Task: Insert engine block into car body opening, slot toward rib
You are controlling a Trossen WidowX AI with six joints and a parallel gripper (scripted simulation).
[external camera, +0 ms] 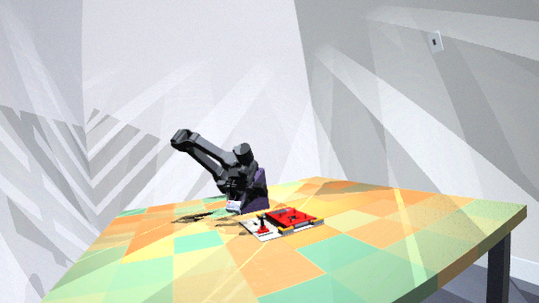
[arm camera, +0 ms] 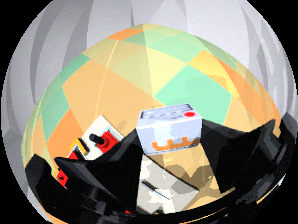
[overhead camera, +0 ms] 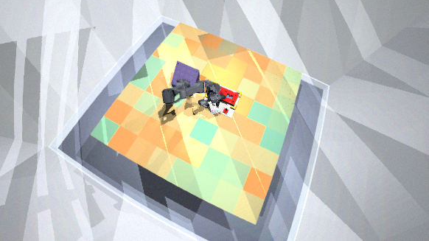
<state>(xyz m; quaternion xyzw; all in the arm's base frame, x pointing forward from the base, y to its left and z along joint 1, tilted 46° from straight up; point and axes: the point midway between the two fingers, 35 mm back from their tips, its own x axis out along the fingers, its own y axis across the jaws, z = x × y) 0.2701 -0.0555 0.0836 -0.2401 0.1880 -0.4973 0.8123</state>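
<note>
Engine block [overhead camera: 214, 111] [external camera: 233, 206] [arm camera: 170, 131]: pale grey, box-shaped, flat-faced; an orange toothed mark is being shown on one side, a red dot on the top. It is being held outside the car body, near the pale end of its plate.

End effector [overhead camera: 213, 106] [external camera: 233, 201] [arm camera: 168, 125]: black, angular fingers; the engine block is being clamped between them.

Car body [overhead camera: 229, 96] [external camera: 292, 217] [arm camera: 106, 142]: low and flat, with a studded red deck, yellow corners and a white plate; it is being supported by the counter [overhead camera: 221, 179] [external camera: 185, 267] [arm camera: 100, 85], well inside the edges. The opening's fit is being obscured.

Arm [overhead camera: 184, 92] [external camera: 208, 151]: black, jointed; it is being seen folded beside a purple block [overhead camera: 186, 73] [external camera: 261, 188], slope-sided. Between that block and the car body, only narrow room is being left. Wider room is being offered towards the counter's near edge, over a smooth patchwork of orange, green and yellow squares.
</note>
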